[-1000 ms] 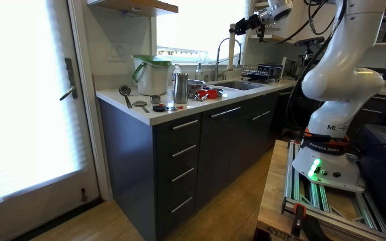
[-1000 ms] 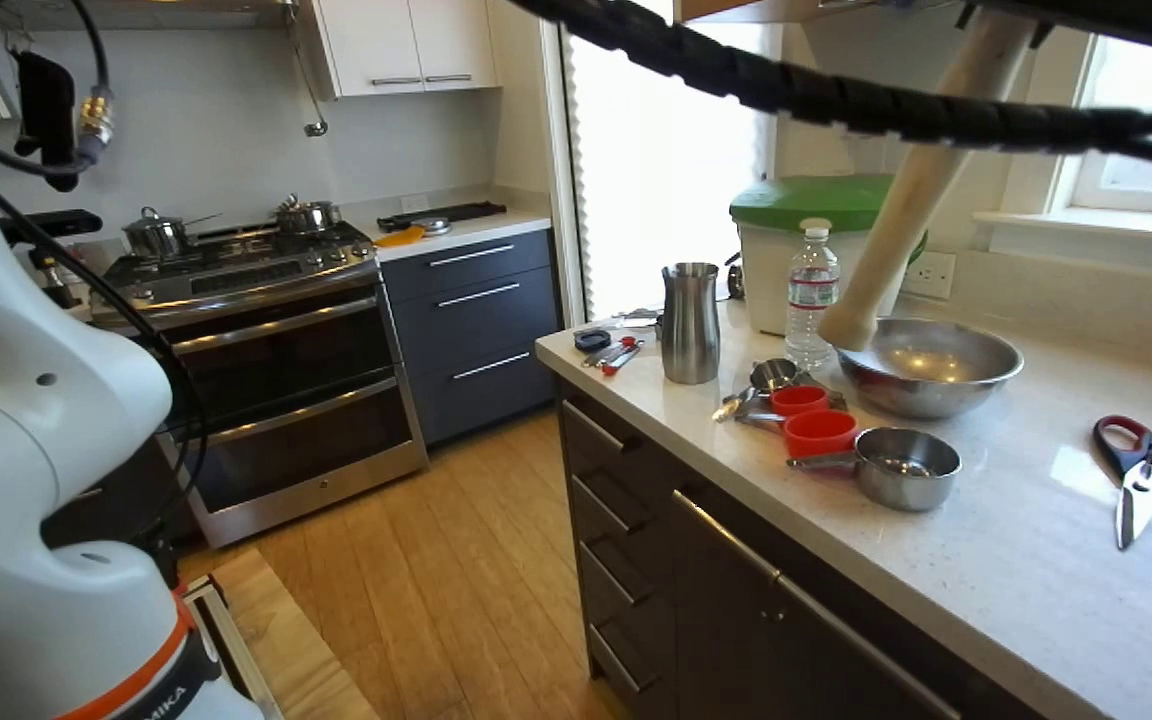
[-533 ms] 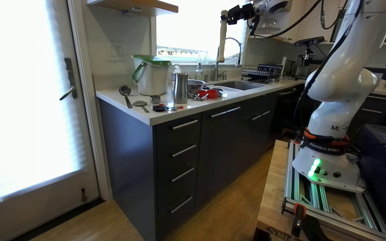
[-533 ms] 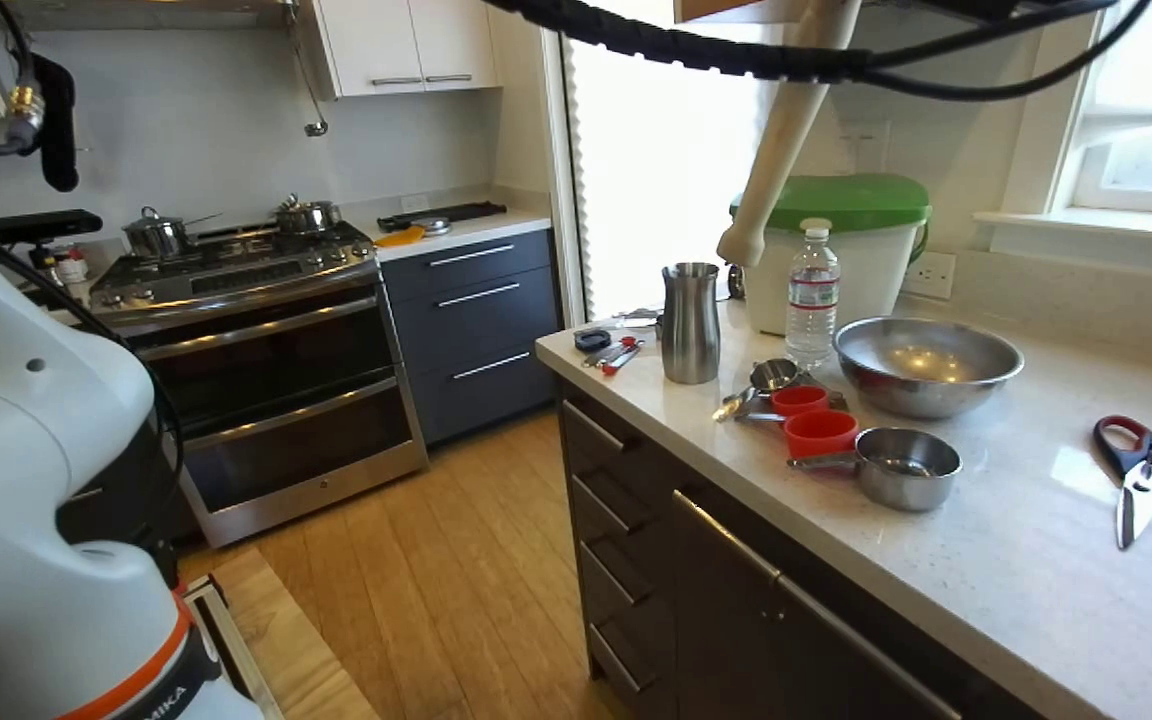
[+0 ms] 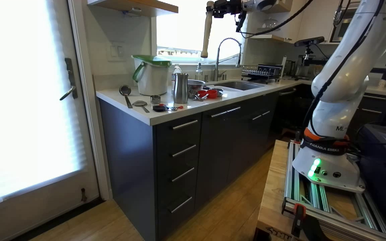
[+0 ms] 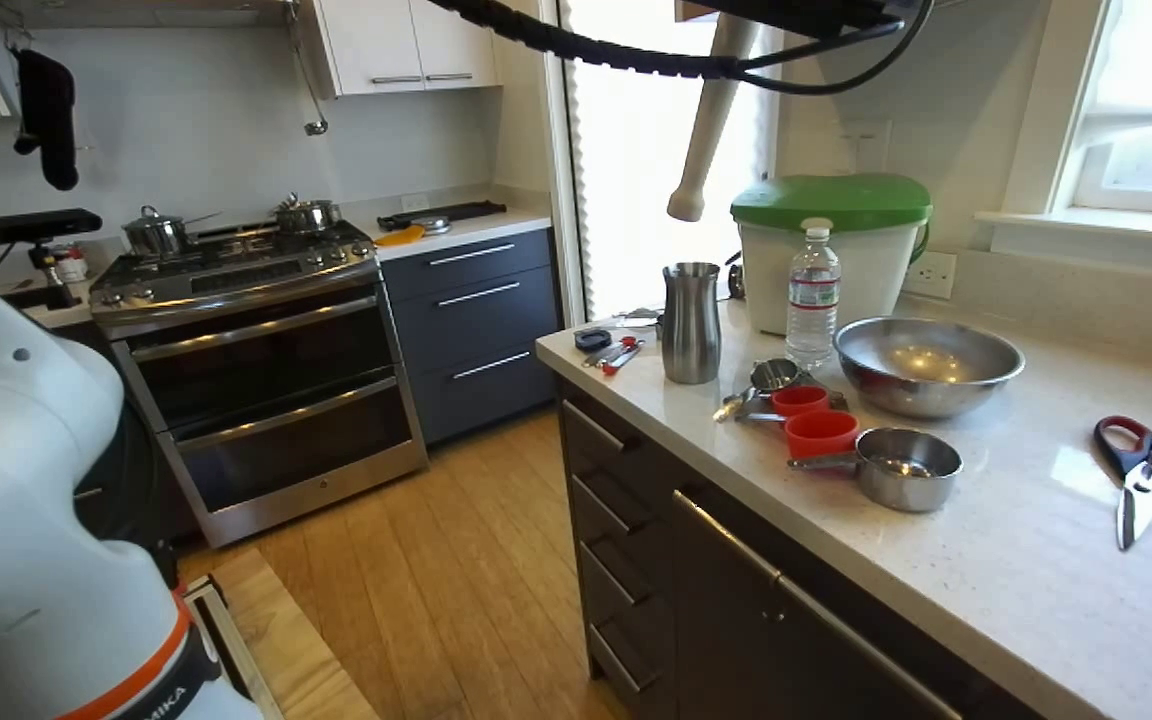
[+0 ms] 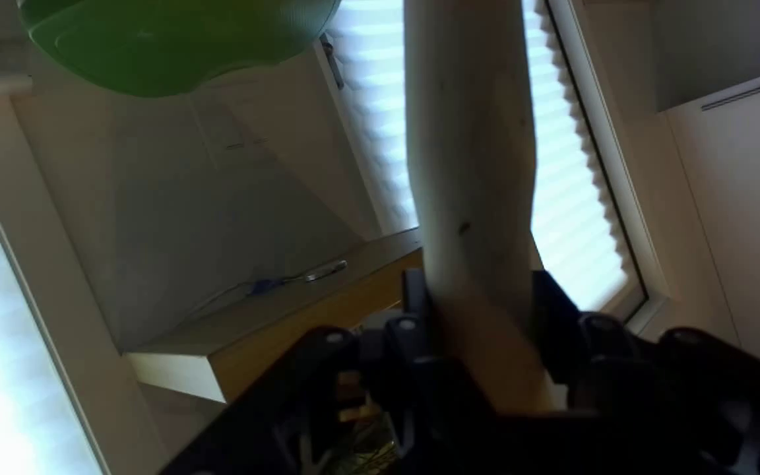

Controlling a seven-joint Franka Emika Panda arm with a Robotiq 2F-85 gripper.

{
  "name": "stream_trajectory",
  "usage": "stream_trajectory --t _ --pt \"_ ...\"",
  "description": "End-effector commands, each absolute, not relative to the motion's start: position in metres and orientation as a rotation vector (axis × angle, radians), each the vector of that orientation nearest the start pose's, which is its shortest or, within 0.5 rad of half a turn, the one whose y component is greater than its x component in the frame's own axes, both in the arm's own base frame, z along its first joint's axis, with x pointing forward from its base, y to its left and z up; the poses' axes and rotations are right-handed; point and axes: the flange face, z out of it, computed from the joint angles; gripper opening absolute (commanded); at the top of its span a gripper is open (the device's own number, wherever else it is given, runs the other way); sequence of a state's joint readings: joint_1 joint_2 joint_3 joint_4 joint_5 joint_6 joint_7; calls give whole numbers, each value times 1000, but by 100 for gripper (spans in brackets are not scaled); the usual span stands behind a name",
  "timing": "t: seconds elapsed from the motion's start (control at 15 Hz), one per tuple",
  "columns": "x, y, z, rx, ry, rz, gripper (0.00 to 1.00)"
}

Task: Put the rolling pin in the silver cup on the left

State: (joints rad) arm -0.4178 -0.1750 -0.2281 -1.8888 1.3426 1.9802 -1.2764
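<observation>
The pale wooden rolling pin (image 5: 207,35) hangs down, slightly tilted, high above the counter in both exterior views (image 6: 708,135). My gripper (image 5: 212,10) is shut on its upper end. In the wrist view the pin (image 7: 469,132) runs between the two black fingers (image 7: 479,297), which touch it on both sides. The silver cup (image 5: 180,88) stands upright on the counter and also shows in an exterior view (image 6: 691,325). The pin's lower end is above the level of the cup's rim, and apart from it. The inside of the cup is hidden.
A white bin with a green lid (image 6: 826,250) and a water bottle (image 6: 812,300) stand behind the cup. A metal bowl (image 6: 926,375), red measuring cups (image 6: 821,432), a metal measuring cup (image 6: 906,470) and scissors (image 6: 1141,470) lie along the counter. A wooden shelf (image 5: 136,7) hangs above.
The arm has carried the pin leftward and upward in both exterior views, away from above the metal bowl. The pin stays held. The cup and counter items have not moved.
</observation>
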Motion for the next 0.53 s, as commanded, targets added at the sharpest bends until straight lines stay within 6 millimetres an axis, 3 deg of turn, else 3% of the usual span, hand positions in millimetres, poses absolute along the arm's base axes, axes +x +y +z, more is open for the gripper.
stream_trajectory --t 0.0,0.33,0.4,0.47 --pt "461 -287 653 -2102 -195 -1505 41" --pt "459 -294 651 -2106 -179 -1509 41" --pt "459 -293 651 -2106 -180 -1508 16" --pt "459 -288 653 -2092 -194 -1515 16"
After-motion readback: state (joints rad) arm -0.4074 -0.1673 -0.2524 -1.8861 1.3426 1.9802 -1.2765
